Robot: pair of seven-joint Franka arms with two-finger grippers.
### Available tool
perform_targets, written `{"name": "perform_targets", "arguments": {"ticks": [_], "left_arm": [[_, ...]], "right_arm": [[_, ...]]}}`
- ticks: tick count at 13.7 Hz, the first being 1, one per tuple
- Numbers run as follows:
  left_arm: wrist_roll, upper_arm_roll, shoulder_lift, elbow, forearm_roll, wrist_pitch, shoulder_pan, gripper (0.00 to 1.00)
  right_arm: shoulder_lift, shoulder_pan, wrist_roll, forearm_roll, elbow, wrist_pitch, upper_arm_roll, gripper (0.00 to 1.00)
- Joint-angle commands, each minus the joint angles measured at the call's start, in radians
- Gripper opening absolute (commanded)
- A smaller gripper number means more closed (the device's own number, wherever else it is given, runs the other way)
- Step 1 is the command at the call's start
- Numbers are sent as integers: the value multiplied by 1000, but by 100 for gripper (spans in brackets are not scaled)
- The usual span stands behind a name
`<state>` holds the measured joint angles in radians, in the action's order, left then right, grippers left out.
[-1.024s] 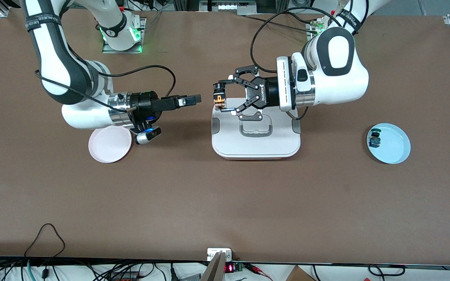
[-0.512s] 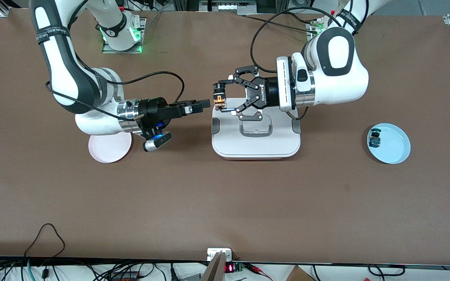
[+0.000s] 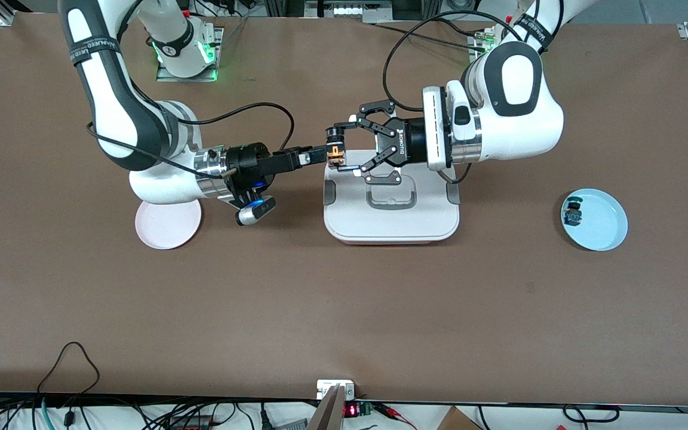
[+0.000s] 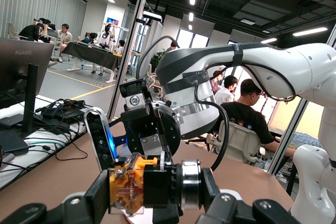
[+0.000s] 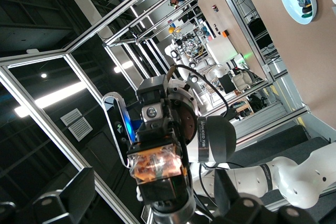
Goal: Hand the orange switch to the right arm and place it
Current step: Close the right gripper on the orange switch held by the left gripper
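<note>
We hold the small orange-bodied push-button switch (image 3: pixel 335 153) pinched in the left gripper (image 3: pixel 339 150), in the air over the edge of the white lidded plastic box (image 3: pixel 390 221). The right gripper (image 3: pixel 319 156), its slim black fingers spread wide, is right at the switch. If we release before those fingers clamp, the switch could drop onto the box. The pink round plate (image 3: pixel 168 225), toward the right arm's end from the box, is partly covered by that arm; the pale blue plate (image 3: pixel 599 220) with a blue-green switch (image 3: pixel 573 213) lies well clear.

Right arm (image 3: pixel 141 134): white shell, black forearm panel, silver wrist ring, slim black gripper (image 3: pixel 314 156), blue light beneath, black cable looped above. Left arm (image 3: pixel 499 119): white shell, grey oval panel, black linkage-finger gripper (image 3: pixel 344 149), lettered wrist strap.
</note>
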<state>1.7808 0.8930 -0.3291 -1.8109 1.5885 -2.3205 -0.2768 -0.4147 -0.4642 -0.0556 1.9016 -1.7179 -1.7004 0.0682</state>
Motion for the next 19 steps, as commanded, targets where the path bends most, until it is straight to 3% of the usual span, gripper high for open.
{"name": "perform_targets", "arguments": {"ticks": [1,7,10,12,13,15,17,19], "left_arm": [[6,6,12,-7,30,-10,-5,1],[6,6,12,-5,30,-10,-4,1],[6,6,10,-5,30,-10,-4,2],[6,6,10,-5,30,-10,-4,3],[6,6,10,-5,31,-10,-4,3],[6,6,10,-5,31,-10,-4,3],[6,6,10,-5,31,-10,-2,6],[6,6,10,-5,31,-31,-1,19]], "right_arm": [[-12,-7,-35,14,18,2,-1,100],[-12,-27,-62,19,17,-5,-1,95],[-12,-28,-98,17,9,-5,-1,86],[-9,-25,-99,16,8,-5,-1,66],[-6,-27,-101,10,9,-7,-1,32],[-1,-22,-105,11,9,-1,1,5],[-1,-19,-107,14,9,1,2,1],[-1,-21,-110,17,9,-4,2,1]]}}
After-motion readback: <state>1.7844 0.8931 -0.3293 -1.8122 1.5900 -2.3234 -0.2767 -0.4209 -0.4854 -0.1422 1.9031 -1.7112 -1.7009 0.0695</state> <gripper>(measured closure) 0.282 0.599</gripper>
